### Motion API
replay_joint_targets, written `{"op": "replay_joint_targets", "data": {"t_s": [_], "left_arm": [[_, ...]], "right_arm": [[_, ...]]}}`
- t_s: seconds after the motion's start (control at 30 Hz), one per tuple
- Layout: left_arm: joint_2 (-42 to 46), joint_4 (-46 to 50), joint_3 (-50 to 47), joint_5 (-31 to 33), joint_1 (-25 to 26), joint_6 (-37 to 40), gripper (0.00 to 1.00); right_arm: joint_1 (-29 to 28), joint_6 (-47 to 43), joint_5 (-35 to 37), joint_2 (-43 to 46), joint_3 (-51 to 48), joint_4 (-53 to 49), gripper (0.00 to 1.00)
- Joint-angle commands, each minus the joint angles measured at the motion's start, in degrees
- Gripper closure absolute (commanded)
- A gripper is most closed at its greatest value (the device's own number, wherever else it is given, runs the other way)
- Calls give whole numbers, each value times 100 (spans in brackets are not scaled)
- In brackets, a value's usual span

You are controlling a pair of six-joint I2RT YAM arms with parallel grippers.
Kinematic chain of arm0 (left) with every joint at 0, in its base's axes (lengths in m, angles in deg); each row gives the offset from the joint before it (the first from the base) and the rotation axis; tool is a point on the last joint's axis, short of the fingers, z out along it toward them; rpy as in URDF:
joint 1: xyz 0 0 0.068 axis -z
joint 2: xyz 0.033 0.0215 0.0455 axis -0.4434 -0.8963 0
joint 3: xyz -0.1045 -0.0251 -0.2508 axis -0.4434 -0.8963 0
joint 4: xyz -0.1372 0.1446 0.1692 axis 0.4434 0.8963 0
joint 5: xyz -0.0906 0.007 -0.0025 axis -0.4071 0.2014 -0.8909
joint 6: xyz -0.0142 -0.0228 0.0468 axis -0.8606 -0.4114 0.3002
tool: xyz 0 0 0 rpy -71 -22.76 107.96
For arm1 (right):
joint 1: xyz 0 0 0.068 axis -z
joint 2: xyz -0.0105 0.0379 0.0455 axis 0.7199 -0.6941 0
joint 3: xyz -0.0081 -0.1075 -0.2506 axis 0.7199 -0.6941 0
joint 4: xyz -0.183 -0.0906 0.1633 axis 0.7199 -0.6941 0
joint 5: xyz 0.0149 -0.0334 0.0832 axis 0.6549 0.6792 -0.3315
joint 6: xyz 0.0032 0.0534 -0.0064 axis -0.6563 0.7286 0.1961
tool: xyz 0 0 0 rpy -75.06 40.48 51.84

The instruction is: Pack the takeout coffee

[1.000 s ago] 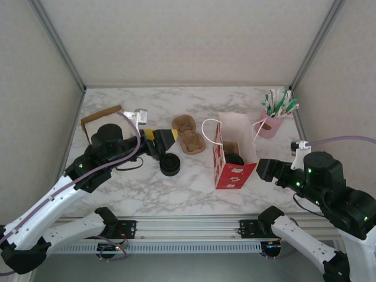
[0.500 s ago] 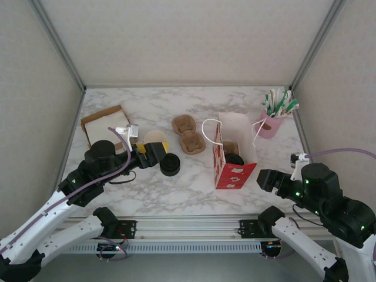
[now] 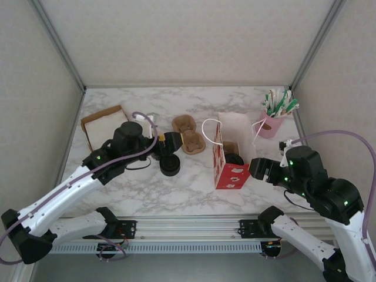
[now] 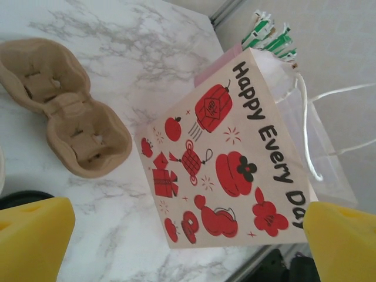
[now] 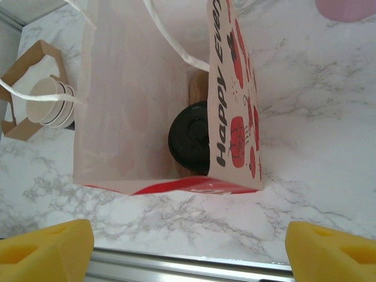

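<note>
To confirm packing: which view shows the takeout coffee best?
Right wrist: it looks down into the paper bag at the takeout coffee, lid up. Top external shows it small, dark. Left wrist sees the bag's printed outside.

In the right wrist view the bag (image 5: pixel 135 88) wall covers part of the coffee (image 5: pixel 187 138): its black lid shows, its sides are hidden, and the pink cup (image 5: pixel 346 9) is cut by the top edge. In the left wrist view the straws (image 4: pixel 271 36) end just below the top edge, and a finger (image 4: pixel 32 235) of the left gripper (image 4: pixel 188 238) covers most of a loose black lid (image 4: pixel 20 198).
</note>
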Motion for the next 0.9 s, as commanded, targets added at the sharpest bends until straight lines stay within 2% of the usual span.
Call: {"op": "replay_joint_targets", "data": {"t_s": [0.0, 0.23, 0.53, 0.6, 0.7, 0.77, 0.87], "left_arm": [[-337, 172, 447, 219, -32, 439, 0], [-1156, 385, 1128, 43, -209, 751, 2], [-1590, 417, 1483, -442, -809, 859, 6], [-1582, 394, 1490, -525, -914, 866, 6], [-1601, 301, 1491, -626, -959, 864, 6], [-1625, 209, 1491, -715, -977, 866, 6], [-1770, 45, 1537, -913, -977, 867, 6]], "right_arm": [[-46, -210, 153, -191, 170, 135, 15], [-41, -318, 335, -445, 327, 284, 15], [-6, -486, 1317, -1156, 1153, -65, 17], [79, -519, 1637, -1476, 1481, -254, 20], [308, -672, 1756, -1895, 1921, -368, 28], [593, -842, 1692, -2186, 2211, -374, 34], [1270, -1149, 1306, -2603, 2490, -274, 50]]}}
